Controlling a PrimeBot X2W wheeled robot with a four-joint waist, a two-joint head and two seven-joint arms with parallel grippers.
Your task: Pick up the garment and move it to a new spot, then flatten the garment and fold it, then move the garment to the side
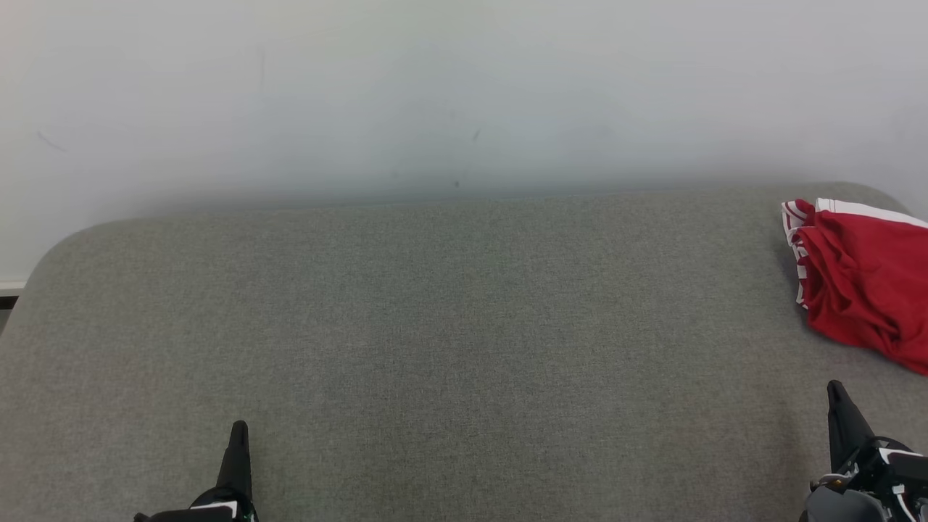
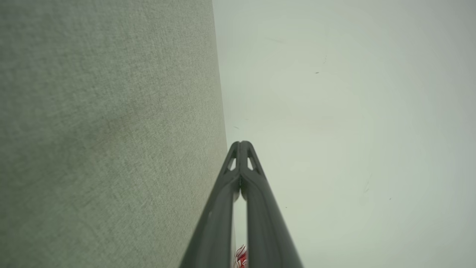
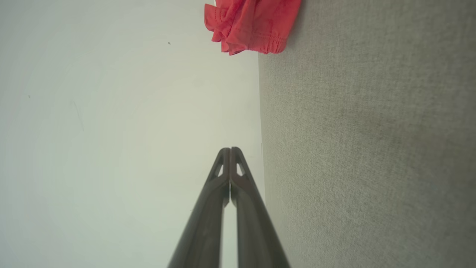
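The garment [image 1: 863, 283] is red cloth with white stripes, crumpled in a heap at the far right of the grey padded surface [image 1: 449, 326], cut off by the head view's right edge. In the right wrist view the garment [image 3: 253, 24] lies at the top, well beyond the fingertips. A red and white sliver of the garment [image 2: 240, 257] peeks between the left fingers at the bottom of the left wrist view. My left gripper [image 1: 238, 428] stands shut and empty at the lower left. My right gripper [image 1: 835, 388] is shut and empty at the lower right, just short of the heap.
A pale wall [image 1: 464, 94] rises right behind the padded surface. The surface has rounded far corners, and its left edge [image 1: 18, 304] drops off toward the floor.
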